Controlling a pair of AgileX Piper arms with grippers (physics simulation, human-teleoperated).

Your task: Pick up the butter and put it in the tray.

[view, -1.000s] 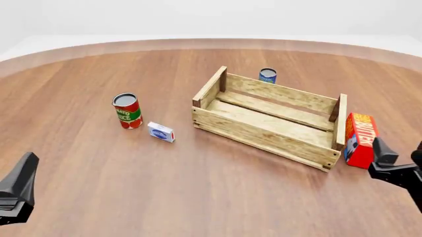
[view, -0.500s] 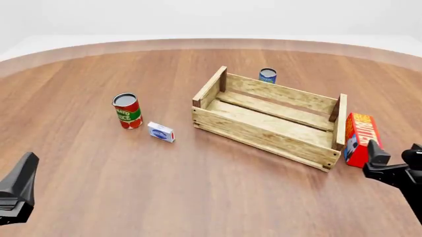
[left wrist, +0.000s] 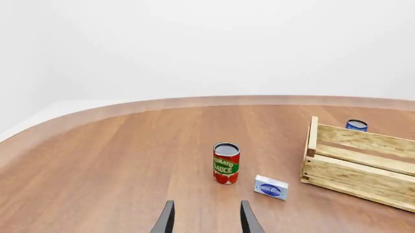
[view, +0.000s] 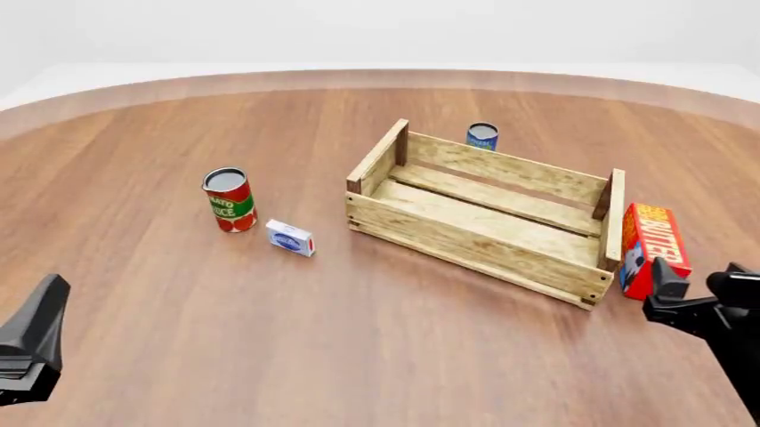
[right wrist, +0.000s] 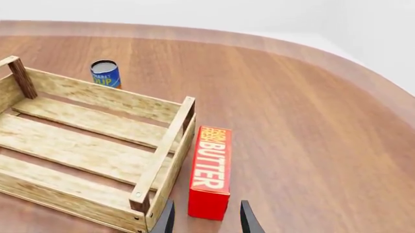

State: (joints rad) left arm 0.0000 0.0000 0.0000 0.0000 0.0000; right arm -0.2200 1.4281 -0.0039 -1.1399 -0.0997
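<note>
1. Sitting low at the table's near left corner, the left gripper (view: 30,347) hangs above the wood with nothing in it; from the left wrist view its two fingers (left wrist: 166,219) stand apart with bare table between them.
2. Further in from the left edge stands a red tomato sauce can (view: 228,200), upright, and just beside it to the right lies a small blue-and-white box (view: 290,238).
3. Around the middle of the table (view: 297,338) sits the tray (view: 475,253), set at a slant, holding nothing but its own slats.
4. Behind the tray's far long side stands a blue can (view: 481,136), close to the wall but outside it.
5. Just outside the tray's right short end lies the butter (view: 656,246), on the table, lengthwise along that end and very near it; I cannot tell whether they touch.
6. Near the table's near right corner the right gripper (view: 695,298) hovers at the butter's near end, fingers spread and gripping nothing.
</note>
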